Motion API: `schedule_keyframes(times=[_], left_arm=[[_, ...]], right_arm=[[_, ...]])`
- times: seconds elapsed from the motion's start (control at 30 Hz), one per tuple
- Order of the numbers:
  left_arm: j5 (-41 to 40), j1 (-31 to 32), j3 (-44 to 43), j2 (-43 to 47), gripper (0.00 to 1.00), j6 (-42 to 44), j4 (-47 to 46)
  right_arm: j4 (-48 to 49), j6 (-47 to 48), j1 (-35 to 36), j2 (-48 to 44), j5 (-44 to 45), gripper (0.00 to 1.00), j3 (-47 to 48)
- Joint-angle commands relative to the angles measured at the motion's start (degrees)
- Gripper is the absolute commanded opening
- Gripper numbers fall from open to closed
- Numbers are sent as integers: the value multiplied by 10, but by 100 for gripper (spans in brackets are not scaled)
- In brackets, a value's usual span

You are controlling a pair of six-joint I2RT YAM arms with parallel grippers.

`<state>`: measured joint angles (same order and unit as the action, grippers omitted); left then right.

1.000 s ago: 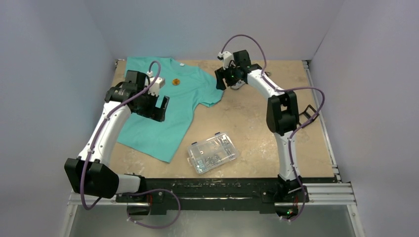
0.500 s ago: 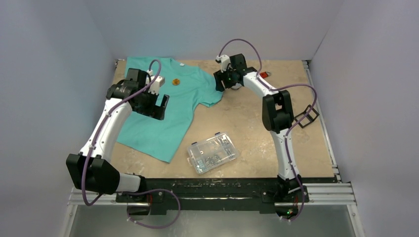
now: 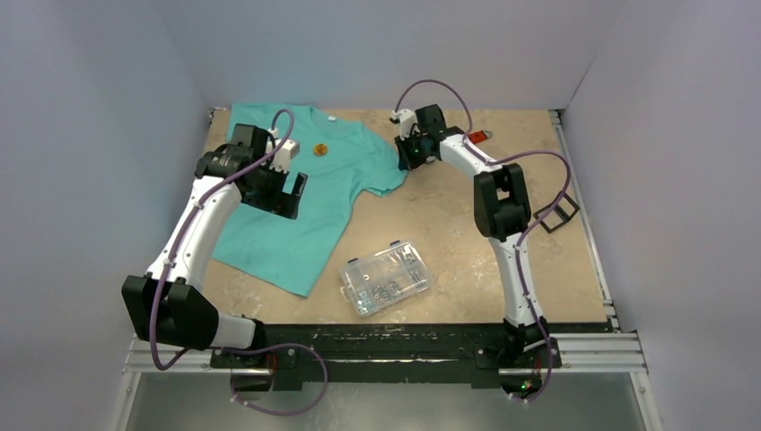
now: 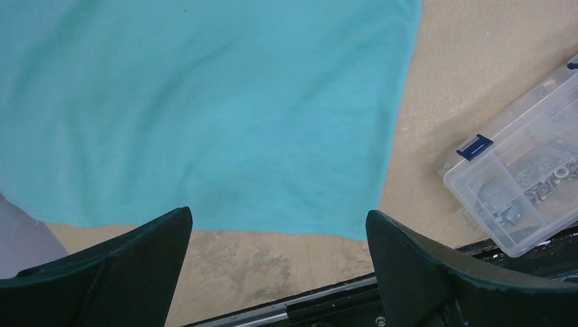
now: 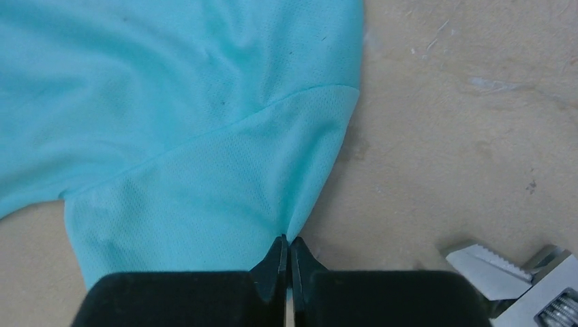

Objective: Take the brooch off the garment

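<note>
The garment (image 3: 332, 180) is a teal T-shirt lying flat at the back left of the table. The brooch (image 3: 319, 148), a tiny round orange pin, sits on its chest. My right gripper (image 3: 404, 154) is at the shirt's right sleeve. In the right wrist view the right gripper (image 5: 287, 242) is shut, pinching the sleeve hem of the garment (image 5: 191, 136). My left gripper (image 3: 289, 199) hovers over the shirt's middle, left of and nearer than the brooch. The left wrist view shows the left gripper (image 4: 279, 221) wide open above the garment (image 4: 204, 102), its hem and bare table.
A clear plastic parts box (image 3: 388, 277) lies near the front centre, also seen as the box (image 4: 525, 197) at the right of the left wrist view. A red-handled wrench (image 3: 478, 136) lies behind my right arm; its metal jaw (image 5: 491, 269) shows. A black frame (image 3: 558, 214) sits at the right.
My right gripper closed from open onto the sleeve hem, and its arm shifted slightly left, uncovering the wrench. The left arm has barely moved.
</note>
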<state>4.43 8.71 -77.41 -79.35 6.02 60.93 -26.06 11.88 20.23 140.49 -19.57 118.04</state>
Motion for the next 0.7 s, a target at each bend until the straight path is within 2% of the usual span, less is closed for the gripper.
schedule_keyframes(times=[0.0,0.33,0.67], left_arm=[[5,2,-15,1,100,1,-9],[77,2,21,-2,100,20,-46],[153,25,45,-20,99,-26,-157]], right_arm=[[-32,39,1,-86,-16,0,-59],[-52,112,-15,-236,23,0,-272],[-44,125,-30,-373,-19,0,-477]])
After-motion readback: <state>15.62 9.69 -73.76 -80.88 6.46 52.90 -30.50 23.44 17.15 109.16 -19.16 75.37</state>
